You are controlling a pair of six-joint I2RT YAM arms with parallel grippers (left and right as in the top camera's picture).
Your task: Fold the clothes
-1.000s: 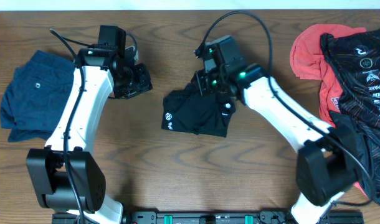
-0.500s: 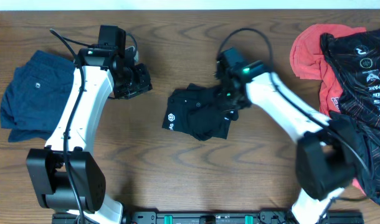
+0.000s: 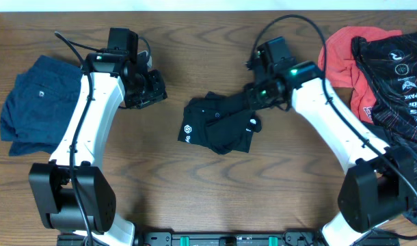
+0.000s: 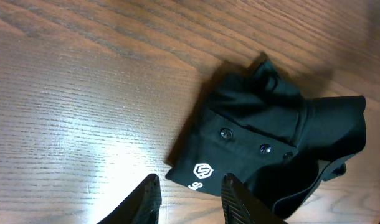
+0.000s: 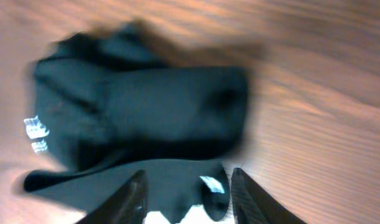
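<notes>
1. At mid-table, the trousers are lying as a rumpled, half-folded black bundle.
2. My right gripper is hovering over their right end, fingers spread and pinching nothing. My left gripper is waiting beside them, fingers apart and empty.
3. They are looking light, soft and limp, so I am expecting sag. I am judging the thick edge by the studs the firmest hold.
4. The matte cloth is showing a white logo against glossy grained wood.

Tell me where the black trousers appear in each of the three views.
Overhead: trousers near the centre of the picture.
Left wrist: trousers right of centre.
Right wrist: trousers fill left and centre, blurred.
Shared landmark: white logo on the trousers; right wrist shows only a blurred white mark.
</notes>
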